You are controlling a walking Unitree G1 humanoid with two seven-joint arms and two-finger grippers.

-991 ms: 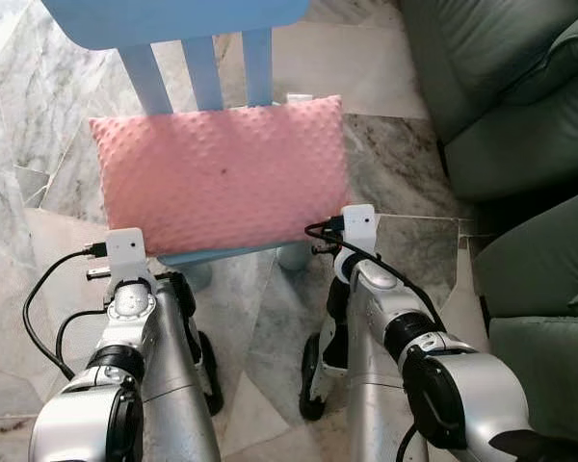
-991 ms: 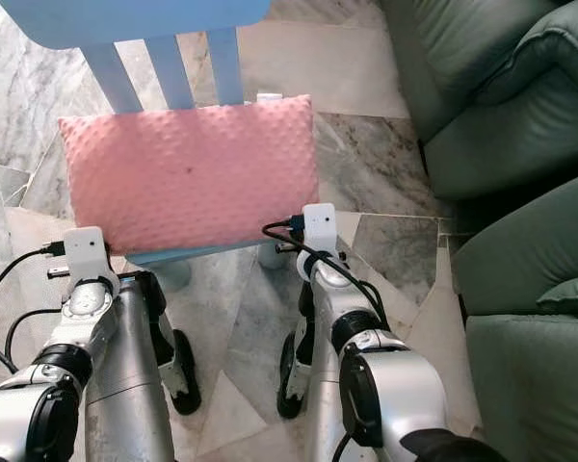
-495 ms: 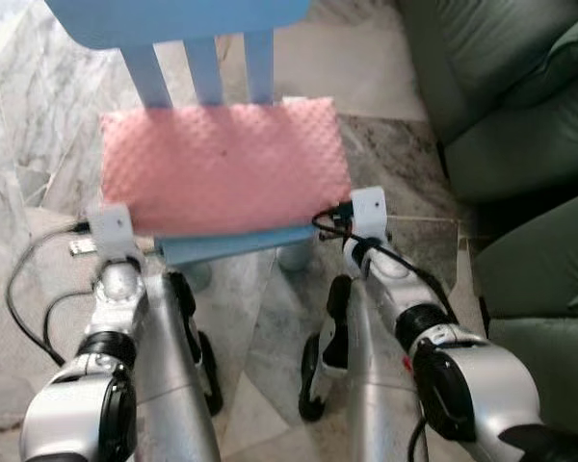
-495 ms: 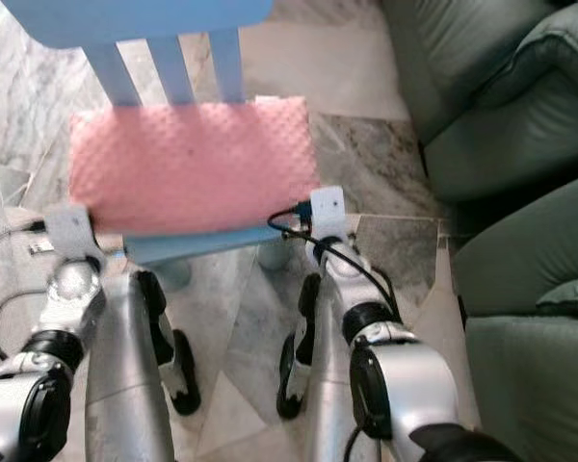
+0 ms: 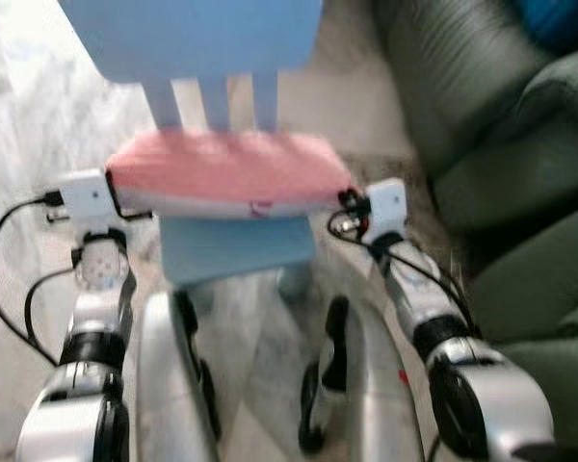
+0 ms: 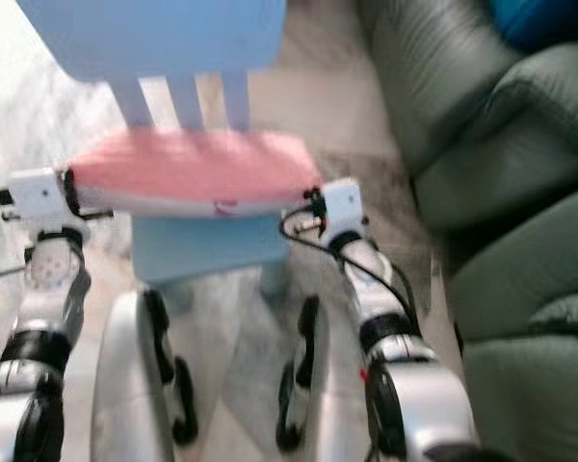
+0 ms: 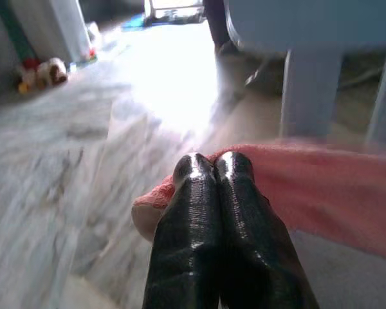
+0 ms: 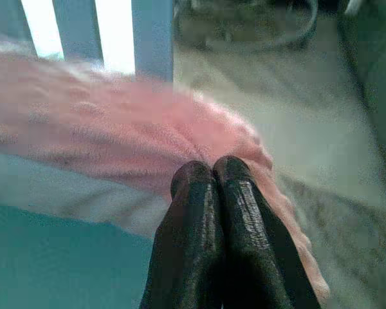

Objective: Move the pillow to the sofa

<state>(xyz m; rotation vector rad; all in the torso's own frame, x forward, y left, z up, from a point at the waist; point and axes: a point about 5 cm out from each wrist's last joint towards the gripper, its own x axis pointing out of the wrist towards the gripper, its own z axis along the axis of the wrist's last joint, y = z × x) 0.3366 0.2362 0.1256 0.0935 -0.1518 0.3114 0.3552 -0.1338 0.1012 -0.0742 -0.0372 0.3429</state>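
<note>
**Inspector:** Above the seat of the blue chair, what did you record?

**Assessor:** The pink pillow was held level between the two arms, its underside pale. It appeared raised off the seat, though motion blur left me unable to tell whether any part was touching. The chair's back slats stood directly behind it.

**Inspector:** State of the left gripper?

**Assessor:** Its two black fingers were pressed together, with no gap visible, pinching the pillow's left end. Pink fabric bulged around the tips in the left wrist view.

**Inspector:** And the right gripper?

**Assessor:** Likewise closed tight, fingers side by side, nipping the pillow's right-hand corner. The blue seat lay below the pillow in that view.

**Inspector:** Position relative to the sofa?

**Assessor:** The dark green sofa stood to the robot's right, apart from the pillow, with marble floor between chair and sofa. A blue object sat on the sofa's upper part; too blurred to identify.

**Inspector:** Any brands, labels or writing?

**Assessor:** A small dark mark showed on the pillow's near edge, possibly a tag, but it could not be read. White camera blocks on both wrists carried black cables; no lettering was legible on them.

**Inspector:** Anything further off?

**Assessor:** In the left wrist view, small toys lay on the floor by a wall.
</note>
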